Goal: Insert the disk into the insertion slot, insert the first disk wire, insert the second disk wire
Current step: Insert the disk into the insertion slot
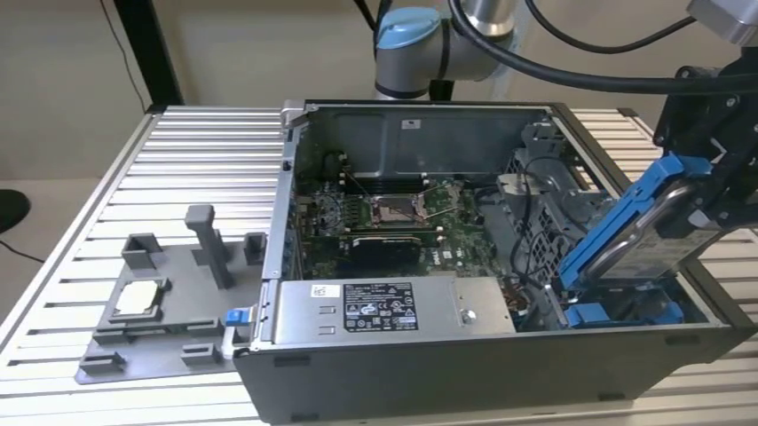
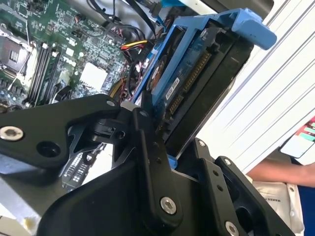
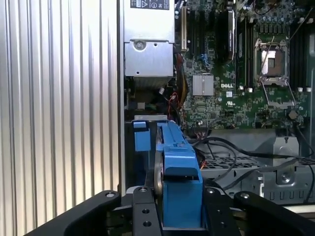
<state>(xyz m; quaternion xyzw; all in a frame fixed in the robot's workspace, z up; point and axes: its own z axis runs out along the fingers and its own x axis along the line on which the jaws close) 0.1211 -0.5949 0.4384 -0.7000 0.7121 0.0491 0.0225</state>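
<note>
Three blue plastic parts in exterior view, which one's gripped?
The disk's carrier, tilted in the gripper at the insertion slot. The slot's blue tabs sit low inside the case; the small blue piece lies outside it.

Exterior view: placed off the arm, raised and at some distance, angled down onto the ribbed table and into the open computer case. Whole case in frame, gripper with the held disk at the exterior view's right.

First wrist view: mounted just behind the gripper, aimed along the disk edge-on, very close to it, down into the case toward the circuit board and power-supply box.

Second wrist view: mounted beside the gripper, close against the disk, aimed slantwise past its flat face to the circuit board.

Shared by all three: disk, circuit board, processor socket. Shared by exterior and first wrist views: power-supply box.
</note>
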